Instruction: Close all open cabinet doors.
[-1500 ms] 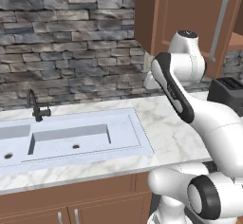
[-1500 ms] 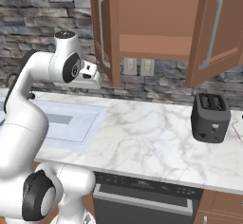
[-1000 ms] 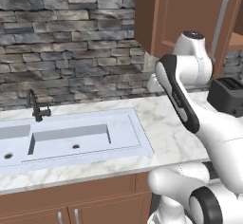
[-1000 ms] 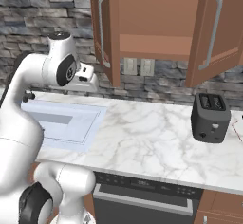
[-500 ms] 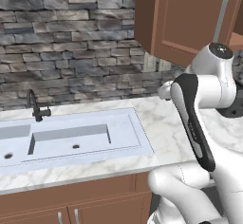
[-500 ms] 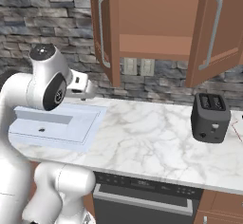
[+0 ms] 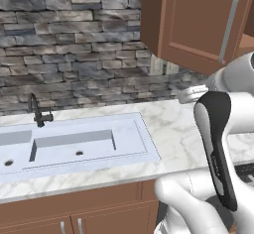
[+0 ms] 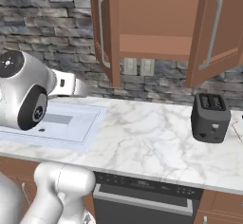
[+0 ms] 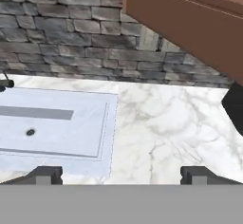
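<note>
Fingers (image 9: 50, 174) spread wide, grasping nothing; both cabinet doors (image 8: 105, 31) ajar, tops seemingly cropped.

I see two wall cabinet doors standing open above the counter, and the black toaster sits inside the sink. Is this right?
Not quite. In the right base view both cabinet doors do stand open, but the black toaster sits on the marble counter, well to the right of the sink, not in it.

open cabinet door (image 7: 198, 22), reddish-brown, silver bar handle (image 7: 230, 27), swung out above marble counter (image 7: 173, 129). white sink (image 7: 74, 141) with dark faucet (image 7: 37, 111). grey stone backsplash (image 7: 74, 44). base cabinets (image 7: 74, 213) below.
</note>
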{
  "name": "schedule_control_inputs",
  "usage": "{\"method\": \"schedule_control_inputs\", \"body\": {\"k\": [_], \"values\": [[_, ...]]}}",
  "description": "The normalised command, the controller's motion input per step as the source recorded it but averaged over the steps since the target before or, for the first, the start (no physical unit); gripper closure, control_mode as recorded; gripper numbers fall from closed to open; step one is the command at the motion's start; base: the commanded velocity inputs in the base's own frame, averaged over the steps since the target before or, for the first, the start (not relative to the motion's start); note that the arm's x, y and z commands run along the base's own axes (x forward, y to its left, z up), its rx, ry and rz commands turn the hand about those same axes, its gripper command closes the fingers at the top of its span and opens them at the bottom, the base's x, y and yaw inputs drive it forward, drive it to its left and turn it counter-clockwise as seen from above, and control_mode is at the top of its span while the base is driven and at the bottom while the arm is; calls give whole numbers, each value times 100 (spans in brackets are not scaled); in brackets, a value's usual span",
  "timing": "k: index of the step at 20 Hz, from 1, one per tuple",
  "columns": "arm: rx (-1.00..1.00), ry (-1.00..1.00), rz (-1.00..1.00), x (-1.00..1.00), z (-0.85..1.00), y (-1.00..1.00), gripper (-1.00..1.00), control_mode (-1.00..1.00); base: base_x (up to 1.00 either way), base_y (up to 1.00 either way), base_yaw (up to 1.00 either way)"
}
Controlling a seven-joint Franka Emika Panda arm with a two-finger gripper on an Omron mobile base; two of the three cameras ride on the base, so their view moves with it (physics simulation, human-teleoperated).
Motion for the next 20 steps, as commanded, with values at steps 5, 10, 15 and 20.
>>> {"method": "schedule_control_inputs", "body": {"k": [5, 10, 15, 20], "values": [[-5, 0, -3, -15, 83, -17, -100, -100, 0, 0, 0], [-2, 0, -3, -15, 50, -4, -100, -100, 0, 0, 0], [0, 0, -5, -50, 13, 0, -100, -100, 0, 0, 0], [0, 0, -3, -20, 0, 0, -100, -100, 0, 0, 0]]}}
